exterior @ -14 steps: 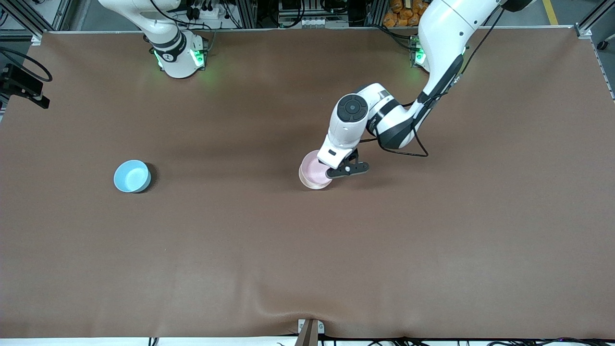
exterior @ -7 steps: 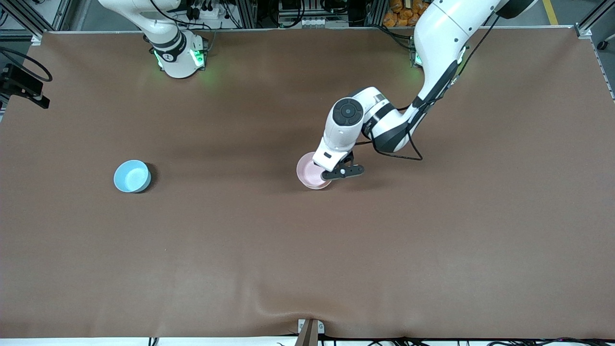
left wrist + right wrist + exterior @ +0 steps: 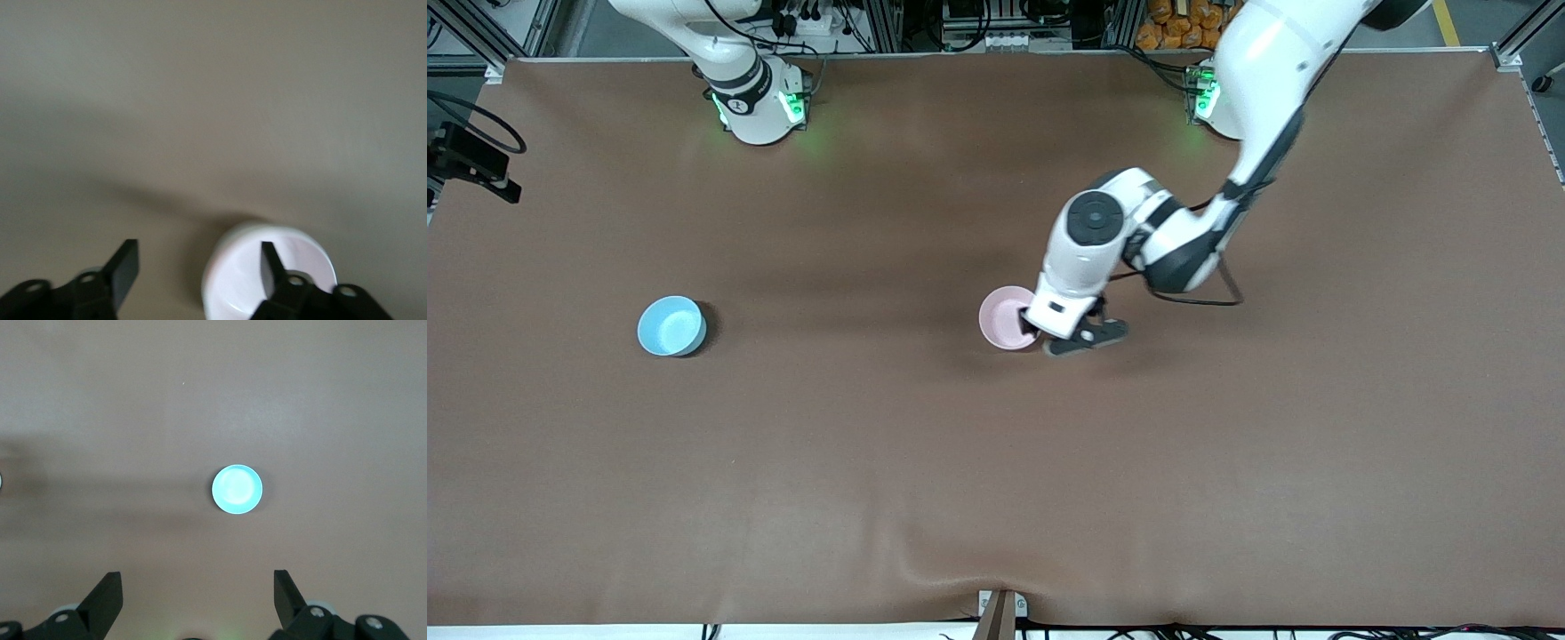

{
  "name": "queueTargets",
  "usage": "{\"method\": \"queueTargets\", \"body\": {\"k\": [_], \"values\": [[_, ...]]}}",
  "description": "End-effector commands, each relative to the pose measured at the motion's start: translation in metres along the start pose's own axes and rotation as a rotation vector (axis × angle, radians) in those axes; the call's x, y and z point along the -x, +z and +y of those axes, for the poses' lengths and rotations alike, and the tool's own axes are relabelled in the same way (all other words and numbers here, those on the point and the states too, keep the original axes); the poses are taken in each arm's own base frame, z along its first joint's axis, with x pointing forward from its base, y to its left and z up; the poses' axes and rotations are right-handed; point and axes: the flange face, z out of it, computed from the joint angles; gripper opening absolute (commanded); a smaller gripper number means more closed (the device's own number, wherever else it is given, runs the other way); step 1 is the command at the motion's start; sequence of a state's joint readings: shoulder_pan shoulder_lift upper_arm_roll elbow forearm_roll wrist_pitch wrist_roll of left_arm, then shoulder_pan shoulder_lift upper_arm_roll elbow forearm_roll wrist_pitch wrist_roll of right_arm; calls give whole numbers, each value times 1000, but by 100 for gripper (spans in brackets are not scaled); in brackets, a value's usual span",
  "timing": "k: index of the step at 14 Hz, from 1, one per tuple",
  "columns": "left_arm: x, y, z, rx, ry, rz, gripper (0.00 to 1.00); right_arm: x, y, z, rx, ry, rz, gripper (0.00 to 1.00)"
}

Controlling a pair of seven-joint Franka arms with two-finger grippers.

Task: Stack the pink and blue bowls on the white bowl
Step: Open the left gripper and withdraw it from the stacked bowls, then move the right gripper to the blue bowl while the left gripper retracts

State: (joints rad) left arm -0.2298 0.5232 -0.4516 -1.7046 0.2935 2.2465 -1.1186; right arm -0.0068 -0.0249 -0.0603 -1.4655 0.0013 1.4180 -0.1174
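Brown table point(image 3: 1227, 462), pink bowl point(image 3: 1005, 317) mid-table under left gripper point(image 3: 1060, 342), jaws wide, right gripper point(image 3: 193, 600) raised, jaws wide.

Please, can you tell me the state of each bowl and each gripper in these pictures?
pink bowl: upright on the table, stacked on the white bowl.
white bowl: under the pink bowl, mostly hidden.
blue bowl: upright, alone, toward the right arm's end.
left gripper: open, holding nothing, one finger over the pink bowl.
right gripper: open, high above the blue bowl, waiting.
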Motion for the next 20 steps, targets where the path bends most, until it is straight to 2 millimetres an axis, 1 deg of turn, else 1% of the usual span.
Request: {"method": "queueTargets", "body": {"k": [1,2,4,5,6,7,8,9,10,11,12,14,15,16,17,18,19,20], "values": [[-55,-98,-73,-74,4,91,100,-16,19,6,5,12,-38,100],[-73,-120,-98,-95,27,103,100,-21,27,8,10,12,-57,100],[-91,-165,-138,-139,51,98,100,-20,29,19,17,20,-58,100],[-102,-180,-157,-148,43,73,100,-26,39,21,18,21,-75,100],[-110,-197,-167,-129,56,43,100,-40,66,25,25,25,-125,100],[-120,-223,-174,-106,86,30,100,-48,83,34,41,32,-158,100],[-126,-240,-180,-95,94,6,100,-50,93,52,29,63,-171,100],[-132,-250,-193,-89,72,-11,100,-57,108,58,29,68,-190,100],[-139,-256,-208,-87,60,-10,100,-59,119,62,20,66,-198,100],[-141,-268,-220,-90,72,3,100,-61,141,71,13,64,-219,100],[-140,-273,-227,-92,112,-5,100,-60,165,83,8,73,-217,100],[-143,-283,-246,-103,162,-11,100,-55,198,110,-22,42,-208,100],[-144,-285,-256,-101,154,-15,100,-56,224,119,-43,18,-201,100],[-140,-291,-260,-103,149,-12,100,-54,251,124,-59,17,-192,100],[-136,-291,-259,-114,150,-13,100,-50,273,129,-56,26,-180,100],[-134,-298,-269,-123,132,-5,100,-44,292,132,-57,28,-178,100],[-134,-299,-272,-125,131,-6,100,-41,315,130,-60,8,-182,100],[-136,-301,-278,-120,148,-7,100,-37,332,130,-63,-21,-176,100]]}}
